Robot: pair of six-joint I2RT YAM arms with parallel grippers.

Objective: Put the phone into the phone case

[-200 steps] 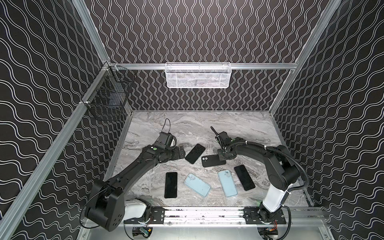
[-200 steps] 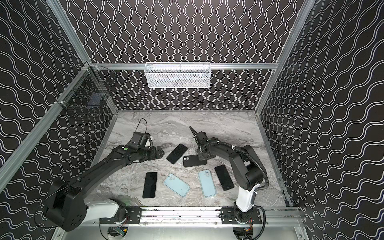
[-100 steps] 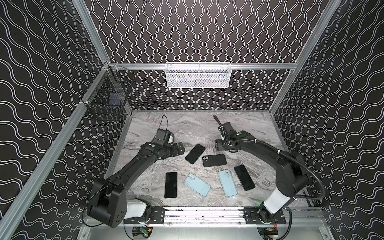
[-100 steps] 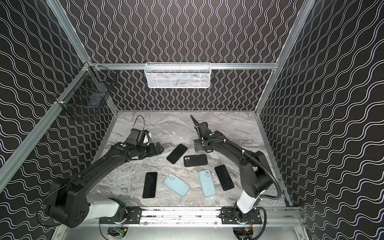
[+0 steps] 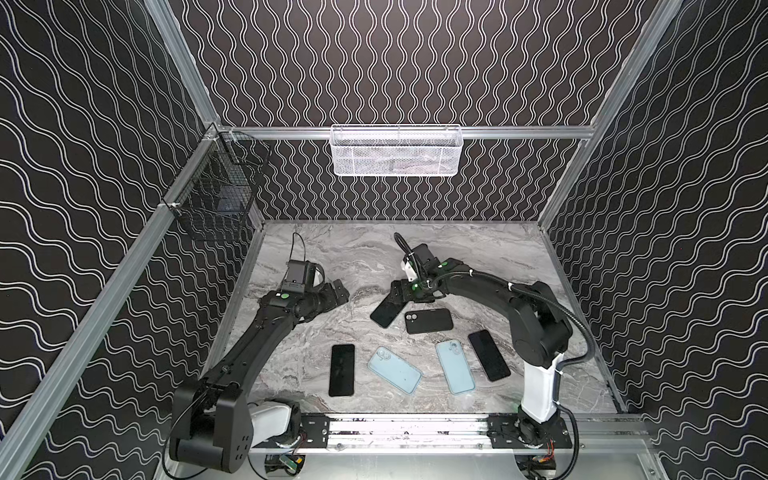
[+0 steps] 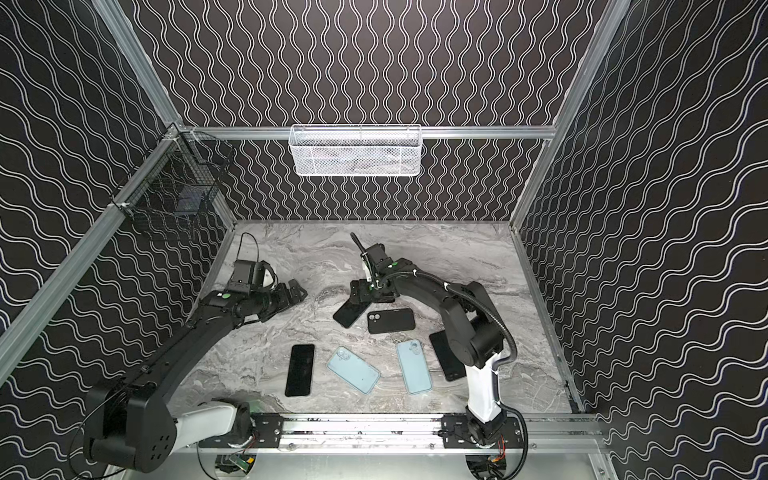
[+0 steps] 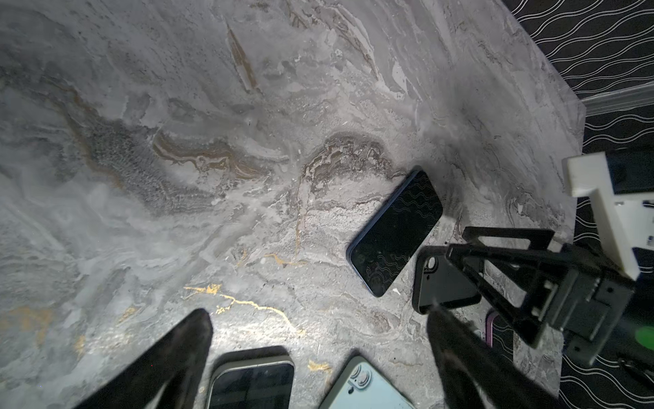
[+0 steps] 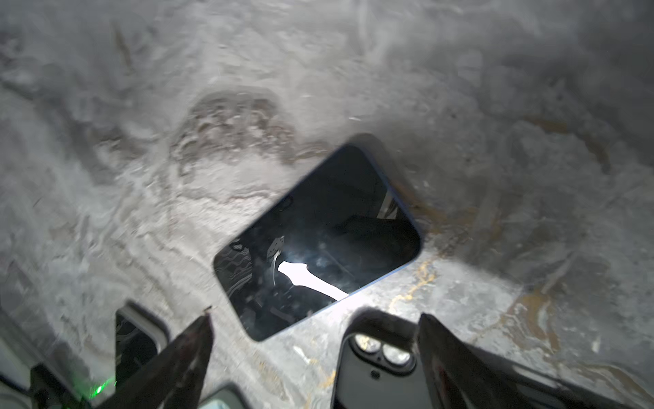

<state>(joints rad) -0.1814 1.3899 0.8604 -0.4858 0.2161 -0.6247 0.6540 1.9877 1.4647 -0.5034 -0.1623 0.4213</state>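
Marble table (image 5: 498, 249) carried your phone (image 5: 385, 312) at centre, its long axis running near-left to far-right, with the case (image 5: 429, 321) just right of it. Your right jaws hung spread and empty over its far end; left jaws, also spread, sat well left.

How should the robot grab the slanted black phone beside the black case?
Pinch the slanted phone across its two long edges, near the middle, coming straight down from above. It lies flat, screen up, on the table, so only its thin sides offer a hold. The black case lies close to one corner, so stay mid-length. The right gripper hangs open nearby.
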